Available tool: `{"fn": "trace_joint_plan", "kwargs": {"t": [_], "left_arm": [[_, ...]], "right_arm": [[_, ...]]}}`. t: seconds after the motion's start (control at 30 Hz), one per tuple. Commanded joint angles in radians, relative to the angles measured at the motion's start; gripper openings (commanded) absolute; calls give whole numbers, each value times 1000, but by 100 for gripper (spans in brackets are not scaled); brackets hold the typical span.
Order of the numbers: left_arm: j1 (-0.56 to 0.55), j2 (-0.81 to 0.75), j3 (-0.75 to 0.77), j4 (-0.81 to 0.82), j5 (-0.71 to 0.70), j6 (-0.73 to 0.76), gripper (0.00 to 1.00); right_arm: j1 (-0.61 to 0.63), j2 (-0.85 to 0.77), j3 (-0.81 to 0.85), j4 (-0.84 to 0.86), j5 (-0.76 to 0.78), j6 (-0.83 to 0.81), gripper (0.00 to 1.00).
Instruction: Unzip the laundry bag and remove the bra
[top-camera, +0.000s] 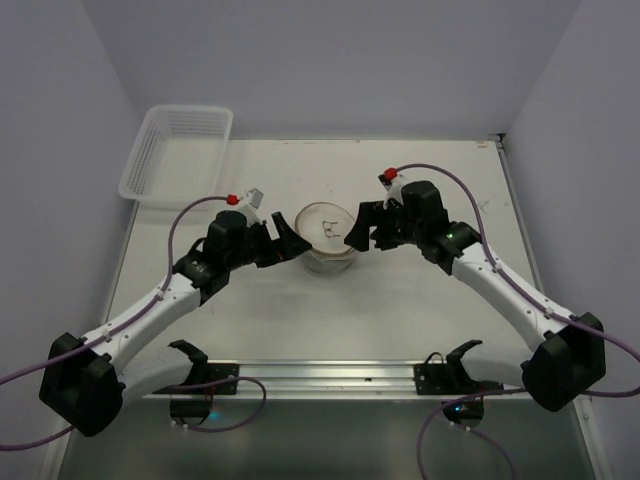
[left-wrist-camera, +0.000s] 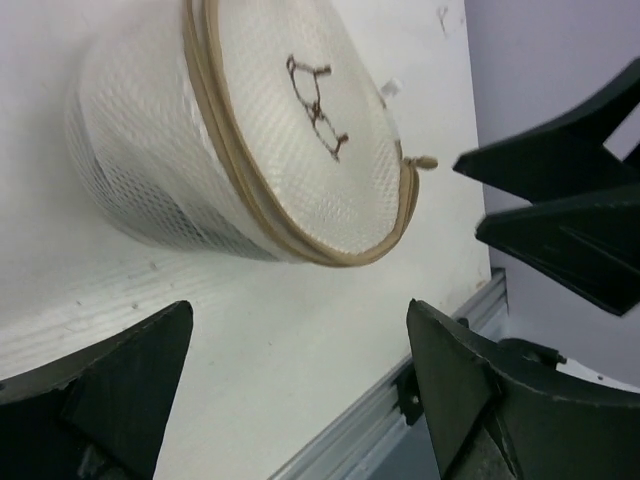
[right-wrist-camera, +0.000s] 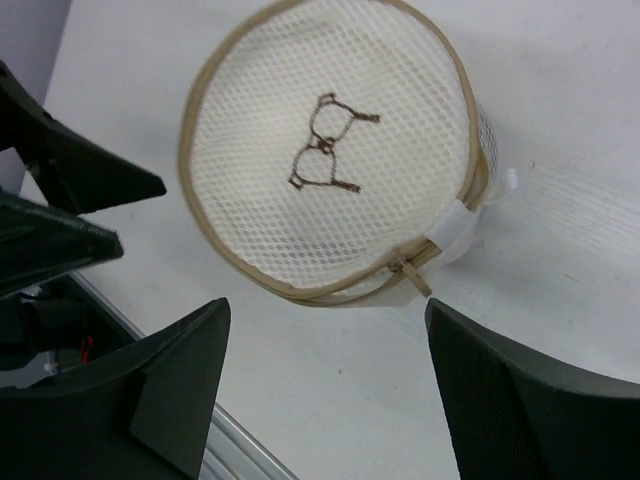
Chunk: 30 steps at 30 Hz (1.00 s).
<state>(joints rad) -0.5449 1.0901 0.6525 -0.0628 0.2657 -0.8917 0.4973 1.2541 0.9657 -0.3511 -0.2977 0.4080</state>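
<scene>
While both arms lean in from the near edge, the items on the table stand as follows.

Laundry bag: round white mesh drum with tan binding round its lid, near the middle of the table between the two grippers. It sits tilted, its flat top turned partly toward the right arm. No gap shows in the tan seam where the wrist views see it.

Bra icon: small dark outline on the flat top.

Zip pull: small tan tab at the lid's rim, beside a white fabric tab, lying loose and touched by nothing.

Left gripper: just beside the bag on its left, jaws spread wide, nothing between them. In its own wrist view the bag lies ahead of the fingers, apart from them.

Right gripper: just beside the bag on its right, jaws likewise spread and bare, with the zip pull ahead of the gap.

Lattice basket: white, rectangular, at the far left corner, well apart from the bag.
</scene>
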Motion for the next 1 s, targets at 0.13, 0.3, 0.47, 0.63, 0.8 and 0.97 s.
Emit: {"fn": "trace_joint_plan", "kwargs": {"t": [0.13,0.3,0.47,0.63,0.8,0.97], "left_arm": [[154,-52,75,-126,-65,146,82],[204,-13,38,-62,-26,146,71],[206,21,13,-19,12,140,64],[207,24,-13,-35,-6,148,63],[209,25,-28,-58,-25,154,63],[209,24,-33,-66,-34,166,64]], "right_arm": [[104,-70,194,-81,193,-64,82],[184,43,341,-120,239,-118,80],[257,172,427,-101,264,-158,63],[332,274,484,-101,296,-205,49],[360,355,492,-85,319,-216,43],[374,403,502,-85,322,-221,40]]}}
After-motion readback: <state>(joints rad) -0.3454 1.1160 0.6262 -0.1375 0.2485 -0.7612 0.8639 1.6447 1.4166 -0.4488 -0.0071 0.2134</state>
